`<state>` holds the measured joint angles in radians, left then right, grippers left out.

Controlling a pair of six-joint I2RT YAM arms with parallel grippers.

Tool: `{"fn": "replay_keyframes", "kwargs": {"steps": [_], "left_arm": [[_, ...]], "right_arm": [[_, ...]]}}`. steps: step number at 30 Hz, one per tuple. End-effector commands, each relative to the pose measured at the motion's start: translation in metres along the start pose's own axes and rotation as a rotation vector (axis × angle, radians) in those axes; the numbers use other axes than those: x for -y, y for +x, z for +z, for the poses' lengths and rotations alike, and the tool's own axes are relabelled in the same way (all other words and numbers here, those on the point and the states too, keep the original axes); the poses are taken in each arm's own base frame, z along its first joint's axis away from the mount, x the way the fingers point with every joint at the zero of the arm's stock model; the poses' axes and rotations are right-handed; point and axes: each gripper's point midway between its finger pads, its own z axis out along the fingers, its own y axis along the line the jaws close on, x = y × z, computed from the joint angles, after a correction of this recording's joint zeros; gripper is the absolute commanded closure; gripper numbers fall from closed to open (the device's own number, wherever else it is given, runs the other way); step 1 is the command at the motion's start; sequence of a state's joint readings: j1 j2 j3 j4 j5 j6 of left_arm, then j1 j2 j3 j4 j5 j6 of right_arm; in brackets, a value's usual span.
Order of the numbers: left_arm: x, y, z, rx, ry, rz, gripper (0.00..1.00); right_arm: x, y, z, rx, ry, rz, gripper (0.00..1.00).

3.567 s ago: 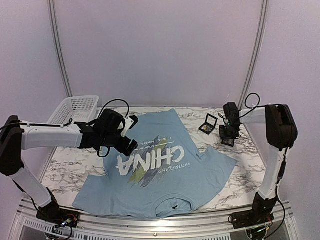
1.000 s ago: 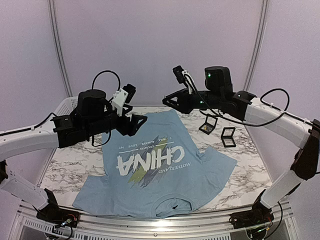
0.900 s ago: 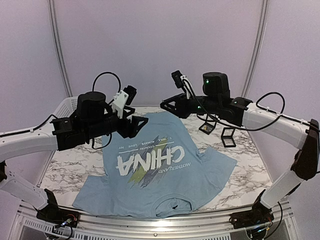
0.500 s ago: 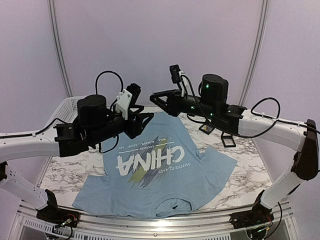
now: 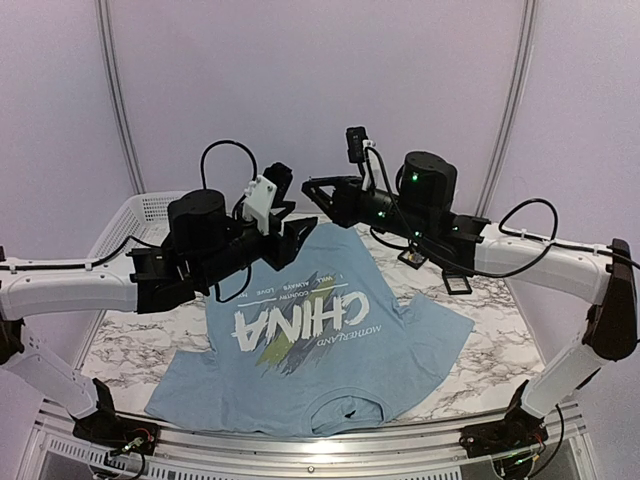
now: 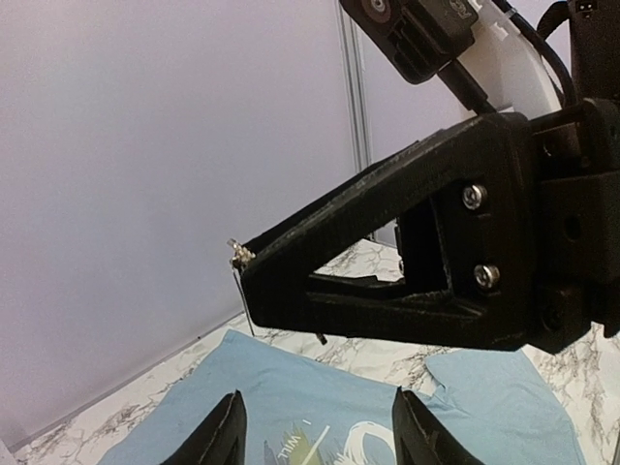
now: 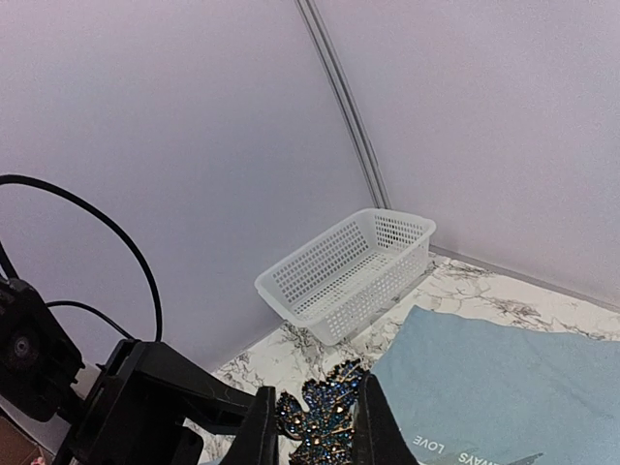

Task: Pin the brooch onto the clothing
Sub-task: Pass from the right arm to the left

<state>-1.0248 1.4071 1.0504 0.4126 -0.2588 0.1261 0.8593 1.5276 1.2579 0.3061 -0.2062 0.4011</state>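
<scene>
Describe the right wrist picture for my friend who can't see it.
The right tool pinches a sparkly blue brooch at the bottom middle. Behind it, a white basket stands on a marble table, with a blue shirt at the lower right.

Robot lab booth, plain lilac wall panels point(image 5: 320, 80), metal frame poles point(image 5: 115, 95), marble-patterned table point(image 5: 500, 335), bolted arms point(image 5: 60, 285)

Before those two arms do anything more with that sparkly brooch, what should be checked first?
1. Brooch pinched in the right gripper: ok.
2. Pin hanging free of that gripper: ok.
3. Left gripper open and empty: ok.
4. T-shirt spread out on the table: ok.
5. Brooch down at the fabric: not ok, it is held high above.
6. Which way the pin's tip faces: cannot tell.
</scene>
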Motion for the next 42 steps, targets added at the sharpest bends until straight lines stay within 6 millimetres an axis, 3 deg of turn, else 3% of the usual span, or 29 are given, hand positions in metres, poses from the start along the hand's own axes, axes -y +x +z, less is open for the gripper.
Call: {"fn": "replay_keyframes", "kwargs": {"steps": [1,15,23,36,42], "left_arm": [[-0.012,-0.038,0.007,0.125,-0.077,0.016,0.49],[-0.004,-0.042,0.014,0.204,-0.049,-0.014,0.71],[-0.005,-0.042,0.018,0.21,-0.064,-0.011,0.78],[-0.015,-0.042,0.021,0.219,-0.13,0.003,0.79],[-0.014,-0.042,0.019,0.227,-0.126,0.018,0.9]], "right_arm": [[-0.012,-0.023,-0.002,0.069,-0.002,0.003,0.96],[-0.011,-0.019,0.0,0.06,0.007,0.01,0.96],[-0.013,-0.018,0.003,0.058,-0.004,0.016,0.96],[-0.015,-0.012,0.008,0.039,-0.015,0.022,0.97],[-0.014,-0.009,0.01,0.03,-0.015,0.024,0.98]]}}
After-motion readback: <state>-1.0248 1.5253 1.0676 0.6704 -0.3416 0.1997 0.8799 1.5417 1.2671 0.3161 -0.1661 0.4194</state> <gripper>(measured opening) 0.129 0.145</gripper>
